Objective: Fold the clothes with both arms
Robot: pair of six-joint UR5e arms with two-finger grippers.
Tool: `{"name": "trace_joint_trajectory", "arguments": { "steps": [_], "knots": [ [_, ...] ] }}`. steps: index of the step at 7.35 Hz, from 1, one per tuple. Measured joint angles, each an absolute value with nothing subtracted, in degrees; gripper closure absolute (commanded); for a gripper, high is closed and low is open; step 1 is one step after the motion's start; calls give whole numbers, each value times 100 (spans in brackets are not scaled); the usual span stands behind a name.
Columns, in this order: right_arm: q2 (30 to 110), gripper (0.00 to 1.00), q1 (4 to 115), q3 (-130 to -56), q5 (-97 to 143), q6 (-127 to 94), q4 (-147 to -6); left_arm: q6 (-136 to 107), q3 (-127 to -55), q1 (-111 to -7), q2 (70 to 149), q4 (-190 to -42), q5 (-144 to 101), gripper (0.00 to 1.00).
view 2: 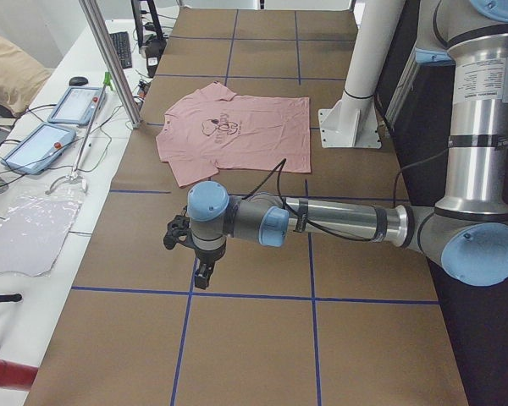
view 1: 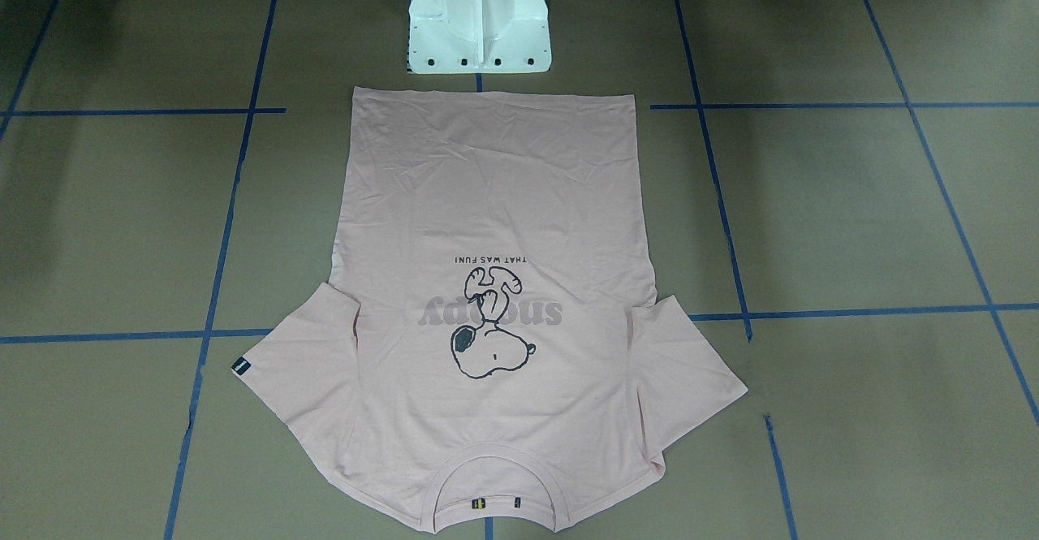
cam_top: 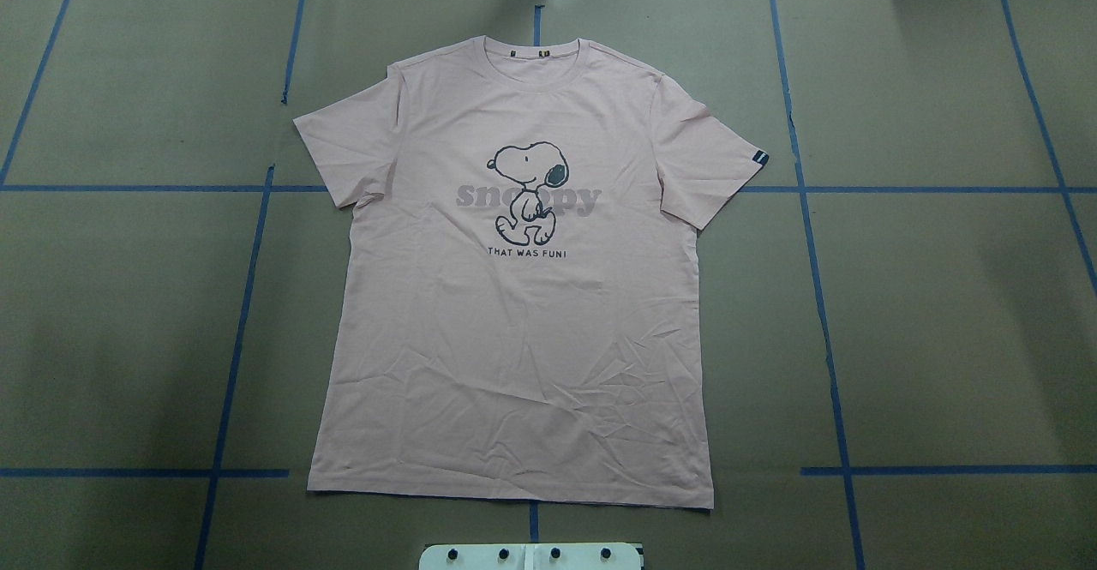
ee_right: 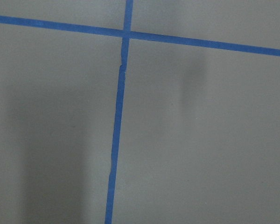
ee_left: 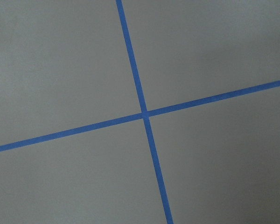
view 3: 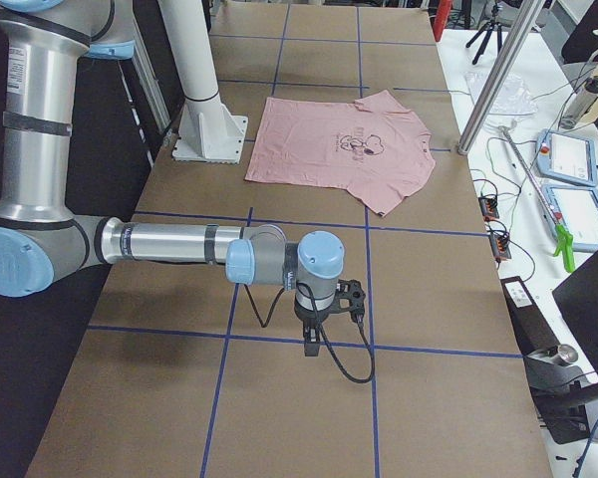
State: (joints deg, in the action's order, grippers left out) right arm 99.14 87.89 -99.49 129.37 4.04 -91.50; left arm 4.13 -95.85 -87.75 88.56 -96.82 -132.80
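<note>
**T-shirt laid flat, both arms parked wide of it**

The pale pink T-shirt (cam_top: pixel 514 313) is spread flat, print side up, in the middle of the table (cam_top: pixel 943 313). Its hem is set near the white pedestal (view 1: pixel 479 20) and its collar at the far edge, away from the robot. Both sleeves are opened out sideways, the one with the small black tag on the robot's right. This layout appears chosen so that each arm is given one side of the garment, with a sleeve and a hem corner on either side.

The left arm (view 2: pixel 322 222) and the right arm (view 3: pixel 179 242) are stretched out low over bare table at opposite ends, well apart from the shirt, presumably so that the garment is left unobstructed before a first grasp. The left gripper (view 2: pixel 201 269) and the right gripper (view 3: pixel 311 344) are pointed downwards above the blue tape lines (ee_left: pixel 144 113). How wide either pair of jaws stands cannot be told, since they are shown in side views alone. Nothing is seen to be held. No fold is made yet.
</note>
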Motion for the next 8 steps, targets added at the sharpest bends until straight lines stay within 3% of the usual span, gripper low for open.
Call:
{"name": "trace_joint_trajectory", "arguments": {
  "steps": [8],
  "knots": [
    [9553,0,8756,-10247,12983,409,-9080,502,-9769,-8731,8884,-10309,-12505,0]
  ]
}}
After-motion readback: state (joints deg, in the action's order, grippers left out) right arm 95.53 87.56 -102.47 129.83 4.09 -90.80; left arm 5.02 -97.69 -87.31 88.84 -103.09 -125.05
